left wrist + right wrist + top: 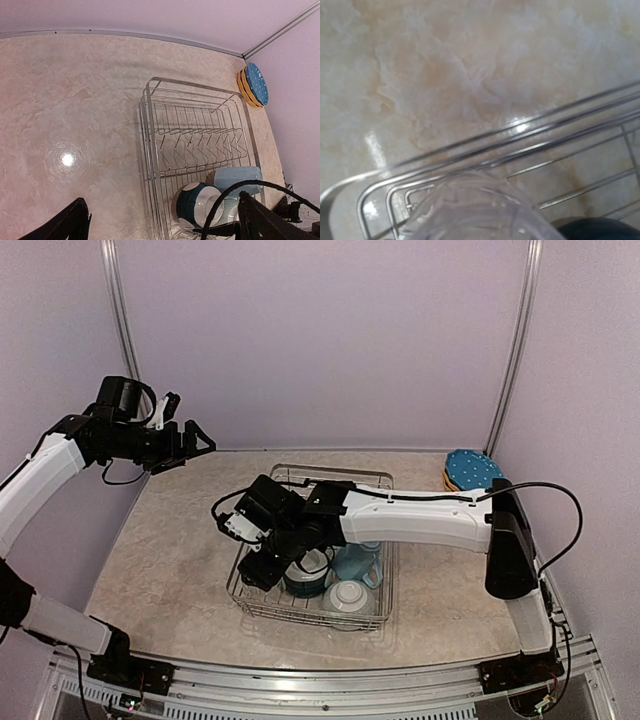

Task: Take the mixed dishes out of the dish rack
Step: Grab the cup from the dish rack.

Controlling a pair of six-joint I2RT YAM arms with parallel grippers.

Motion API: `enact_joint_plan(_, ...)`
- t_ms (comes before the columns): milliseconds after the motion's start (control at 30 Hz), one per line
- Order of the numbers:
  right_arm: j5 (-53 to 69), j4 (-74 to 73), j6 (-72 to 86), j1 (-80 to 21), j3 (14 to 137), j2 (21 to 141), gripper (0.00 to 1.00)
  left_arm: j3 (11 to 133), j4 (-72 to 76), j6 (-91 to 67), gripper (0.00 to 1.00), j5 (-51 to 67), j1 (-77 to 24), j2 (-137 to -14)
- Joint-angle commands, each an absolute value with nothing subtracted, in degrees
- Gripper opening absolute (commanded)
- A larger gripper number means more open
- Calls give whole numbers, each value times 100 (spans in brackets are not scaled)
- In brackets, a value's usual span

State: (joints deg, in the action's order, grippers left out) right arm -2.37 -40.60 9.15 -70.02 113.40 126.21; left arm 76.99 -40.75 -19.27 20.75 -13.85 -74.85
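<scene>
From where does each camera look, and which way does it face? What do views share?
Top external: above and behind the bases, facing down on the dish rack; left arm and right arm show.
Left wrist: raised at the left, facing down over the rack; its dark fingers show at the bottom.
Right wrist: low at the rack's corner, facing a clear glass; no fingers show.
Shared: the rack in all; the blue plate in top and left wrist.

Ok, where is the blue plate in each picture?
Top view: blue plate at the far right, beyond the dish rack.
Left wrist view: upper right corner, past the rack's far end.
Right wrist view: not in it.
Shared landmark: the rack's silver wires show in all three.
</scene>
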Motion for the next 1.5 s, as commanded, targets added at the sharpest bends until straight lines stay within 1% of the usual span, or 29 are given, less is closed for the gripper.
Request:
enact_joint_plan(0, -114, -3287, 1034, -6951, 11201, 12070, 23, 7818, -4157, -1916, 99, 2054, -1360, -7472)
enact_joint_plan(67, -42, -3143, 1072, -6911, 11067, 11961, 21, 7818, -4157, -1908, 99, 2056, -1362, -7469)
enact_joint_plan(267, 367, -2526, 1277, -6735, 10456, 11488, 9, 7820, -4156, -1907, 99, 2056, -1360, -7444)
enact_joint_plan(367, 595, -2055, 1488, -6570, 9990, 11218, 3, 7822, -4157, -1907, 99, 2055, -1357, -7436)
enact_joint_plan(467, 900, -1540, 1771, -6354, 9489, 10904, 0, 7822, -4153, -1907, 99, 2054, -1355, -7427)
enact_joint_plan(600, 1319, -799, 2265, -5980, 8754, 10442, 0, 7822, -4157, -1907, 99, 2063, -1362, -7418)
enact_joint_plan(867, 2120, 1238, 3541, -5152, 6977, 9603, 0, 7813, -4124, -1899, 99, 2170, -1388, -7401)
enact_joint_plan(967, 2177, 1674, 3795, -4986, 6647, 9450, 0, 7813, -4122, -1862, 99, 2252, -1436, -7407)
enact_joint_plan(1133, 1979, 1851, 3853, -4919, 6455, 9301, 0, 7781, -4042, -1802, 99, 2597, -1566, -7406)
enact_joint_plan(1233, 1763, 2175, 3979, -4867, 6208, 9126, 0, 7679, -3801, -1965, 99, 3113, -1670, -7427)
enact_joint_plan(1367, 1248, 2723, 4120, -4775, 5848, 8872, 0, 7387, -3061, -2584, 99, 4356, -1844, -7537)
enact_joint_plan(1467, 960, 3312, 4201, -4764, 5727, 8838, 0, 7180, -2505, -3066, 98, 5049, -2010, -7696)
